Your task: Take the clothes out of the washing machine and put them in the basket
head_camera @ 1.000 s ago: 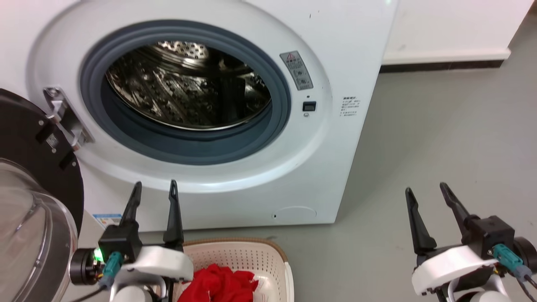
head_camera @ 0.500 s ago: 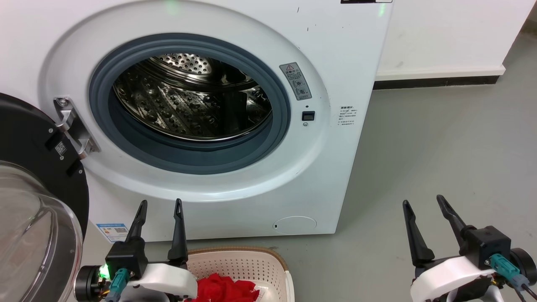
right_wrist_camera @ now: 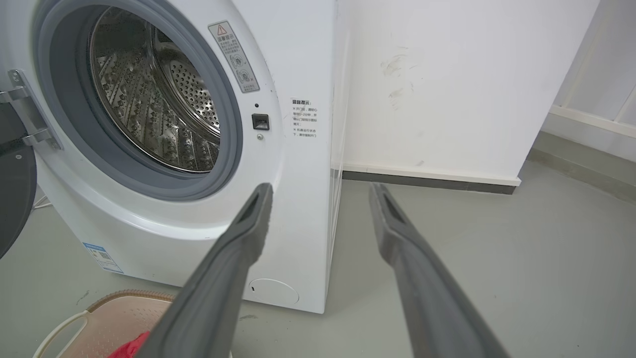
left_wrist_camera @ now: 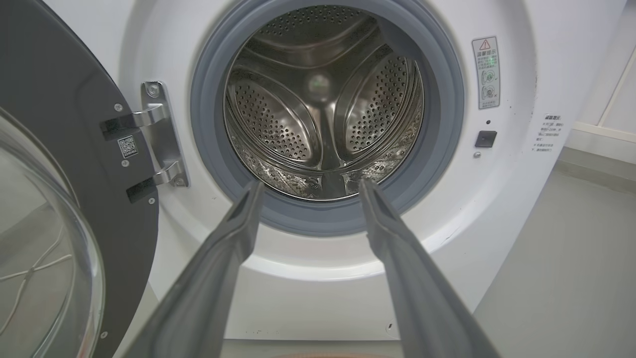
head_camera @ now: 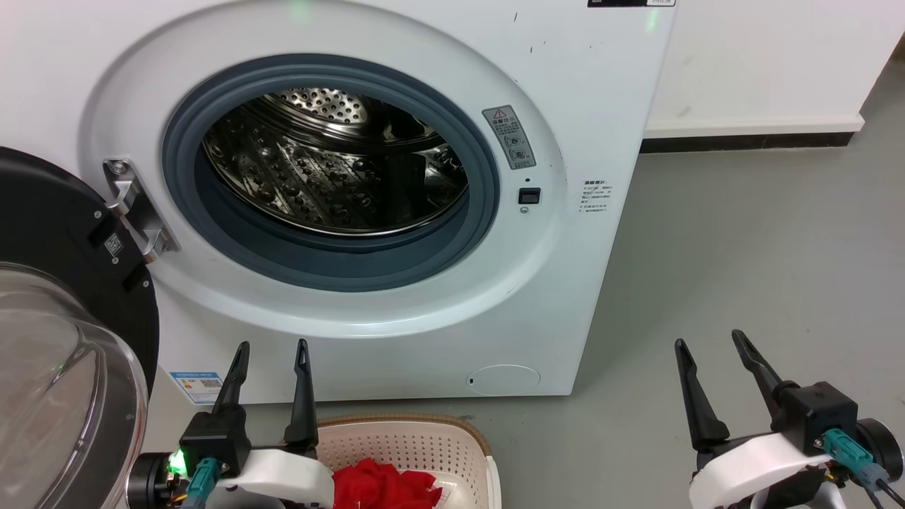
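Red soft fabric clothes (head_camera: 382,484): bunched in cream perforated plastic basket with brown rim (head_camera: 410,442), on floor just before white front-loading washing machine (head_camera: 594,106). Judged light, limp, non-fragile; best hold is pinch on raised fold atop heap. Shiny perforated steel drum (head_camera: 332,170): no garment seen. Left gripper (head_camera: 273,344), right gripper (head_camera: 708,338): fingers spread apart, holding nothing.

I see a laundry corner: a white front-loading washing machine (head_camera: 396,332) fills the upper left, standing on a grey floor (head_camera: 749,254) before a white wall (head_camera: 763,56) with dark skirting (head_camera: 742,141), upper right.
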